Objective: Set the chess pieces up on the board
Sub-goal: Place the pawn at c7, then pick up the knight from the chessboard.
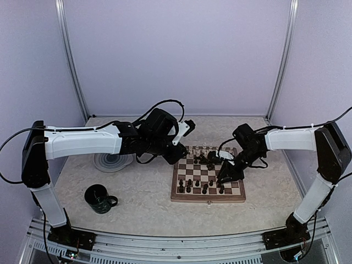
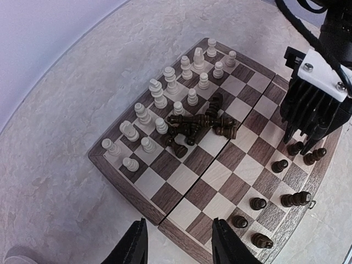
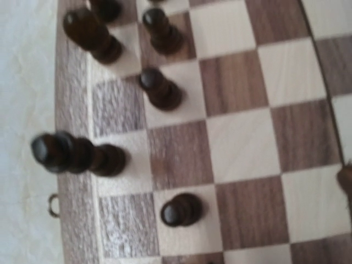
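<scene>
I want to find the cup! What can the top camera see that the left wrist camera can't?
Only the top camera shows the green mug and the whole grey swirly plate. Both cameras show the left claw, open and empty, and dark pieces lying toppled mid-board. Both show the board, the cream pieces and the right claw.

The board (image 3: 242, 143) is smooth, grained wood. Dark pieces (image 3: 159, 88) look glossy (cream ones (image 2: 158, 93) duller). The counter (image 2: 55, 137) looks mottled, stone-like.
</scene>
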Tool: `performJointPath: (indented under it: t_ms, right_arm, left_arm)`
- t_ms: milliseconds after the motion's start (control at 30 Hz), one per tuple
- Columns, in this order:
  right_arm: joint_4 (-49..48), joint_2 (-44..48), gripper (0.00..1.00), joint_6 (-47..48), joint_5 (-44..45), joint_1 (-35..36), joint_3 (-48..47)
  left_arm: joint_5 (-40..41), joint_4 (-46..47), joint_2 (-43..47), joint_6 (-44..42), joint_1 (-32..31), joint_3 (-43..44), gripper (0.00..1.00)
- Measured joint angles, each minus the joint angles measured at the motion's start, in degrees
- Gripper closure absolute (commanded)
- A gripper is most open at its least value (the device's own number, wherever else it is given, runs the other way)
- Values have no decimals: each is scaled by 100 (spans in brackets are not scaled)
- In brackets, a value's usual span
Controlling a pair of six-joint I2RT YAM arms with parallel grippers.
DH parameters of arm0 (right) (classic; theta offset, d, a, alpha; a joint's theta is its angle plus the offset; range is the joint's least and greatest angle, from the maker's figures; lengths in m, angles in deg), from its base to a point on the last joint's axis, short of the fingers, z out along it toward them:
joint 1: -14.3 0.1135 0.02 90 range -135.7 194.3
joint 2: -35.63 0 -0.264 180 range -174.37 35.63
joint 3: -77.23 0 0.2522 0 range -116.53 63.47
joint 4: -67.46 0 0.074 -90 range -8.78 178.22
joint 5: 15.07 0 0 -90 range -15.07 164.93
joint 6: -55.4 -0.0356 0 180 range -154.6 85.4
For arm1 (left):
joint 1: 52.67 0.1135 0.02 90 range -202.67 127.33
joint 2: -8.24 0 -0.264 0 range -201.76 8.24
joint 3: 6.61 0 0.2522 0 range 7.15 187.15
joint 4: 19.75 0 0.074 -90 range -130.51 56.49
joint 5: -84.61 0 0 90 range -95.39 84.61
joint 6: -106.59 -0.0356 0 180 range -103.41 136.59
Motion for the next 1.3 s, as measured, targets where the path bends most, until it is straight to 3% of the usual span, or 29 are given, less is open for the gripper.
performJointPath:
  t_ms: [267,600,800,1300]
  right_arm:
    - [146,0,78,-155,-341,-382,-614]
    - [-247,-584,78,-649,326,-407,-1060]
    - [-411,-732,70,-772,710,-396,-1235]
    - [-487,-1248,69,-638,874,-396,-1700]
  left_arm:
    - [0,-7,0,-2,-7,0,59]
    - [42,-37,0,-2,-9,9,60]
    - [57,-37,0,-4,-7,9,59]
    - [66,-42,0,-26,-7,9,59]
